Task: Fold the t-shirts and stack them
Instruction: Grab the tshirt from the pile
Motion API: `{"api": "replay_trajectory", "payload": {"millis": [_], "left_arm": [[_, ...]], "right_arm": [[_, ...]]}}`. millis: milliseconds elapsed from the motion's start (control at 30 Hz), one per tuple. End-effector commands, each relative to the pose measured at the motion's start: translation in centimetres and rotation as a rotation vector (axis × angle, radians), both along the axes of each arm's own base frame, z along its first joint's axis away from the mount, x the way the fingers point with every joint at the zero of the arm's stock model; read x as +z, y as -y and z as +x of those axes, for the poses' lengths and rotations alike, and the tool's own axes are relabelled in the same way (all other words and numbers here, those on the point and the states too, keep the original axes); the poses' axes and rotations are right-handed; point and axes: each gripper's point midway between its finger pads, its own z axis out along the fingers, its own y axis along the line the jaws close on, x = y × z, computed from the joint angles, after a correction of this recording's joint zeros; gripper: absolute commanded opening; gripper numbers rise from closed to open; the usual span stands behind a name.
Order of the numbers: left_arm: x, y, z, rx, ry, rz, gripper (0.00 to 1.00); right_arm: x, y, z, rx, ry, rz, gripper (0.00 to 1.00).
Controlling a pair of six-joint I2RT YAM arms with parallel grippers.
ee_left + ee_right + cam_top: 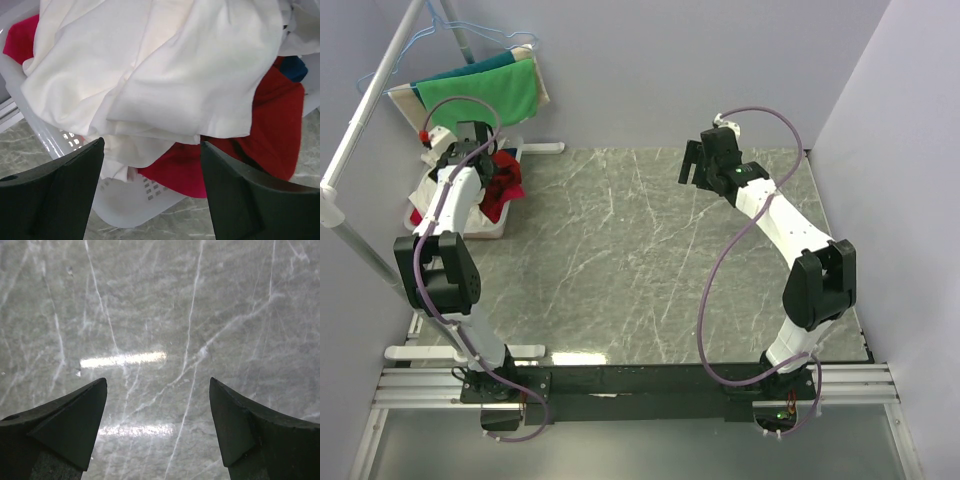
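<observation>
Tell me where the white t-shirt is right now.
The white t-shirt lies crumpled in the white basket at the far left of the table, on top of a red cloth, filling the left wrist view just beyond the left gripper.

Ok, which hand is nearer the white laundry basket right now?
Left. The left hand hangs directly over the basket, above the white t-shirt; the right hand hovers far off over the table.

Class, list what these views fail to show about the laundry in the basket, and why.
1. White t-shirt, left wrist view: its own folds hide whether it has any chest print.
2. Basket, top view: mostly covered by the left arm, so the garment count is unclear.
3. Red cloth, left wrist view: partly buried under the white.
</observation>
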Motion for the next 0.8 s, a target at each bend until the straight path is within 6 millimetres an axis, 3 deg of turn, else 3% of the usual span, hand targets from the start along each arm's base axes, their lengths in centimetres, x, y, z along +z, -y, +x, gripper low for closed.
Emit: {"api": "replay_trajectory", "payload": {"millis": [0, 267, 467, 767], "left_arm": [[3.9, -0.1, 0.7, -0.003, 0.074, 0.056, 0.84], [4.1, -2.3, 1.9, 0.029, 0.09, 0.062, 0.84], [4.2, -2.8, 3.6, 0.018, 0.09, 0.049, 0.83], [0.6, -2.0, 4.4, -0.012, 0.036, -0.021, 0.73]], "right_arm": [[1.3, 0.3, -0.3, -0.015, 0.034, 0.019, 0.89], [1.1, 0.5, -0.5, -0.016, 0.028, 0.013, 0.89], [1.3, 0.8, -0.5, -0.024, 0.031, -0.005, 0.89], [1.5, 1.2, -0.4, -0.046, 0.029, -0.027, 0.89]]}}
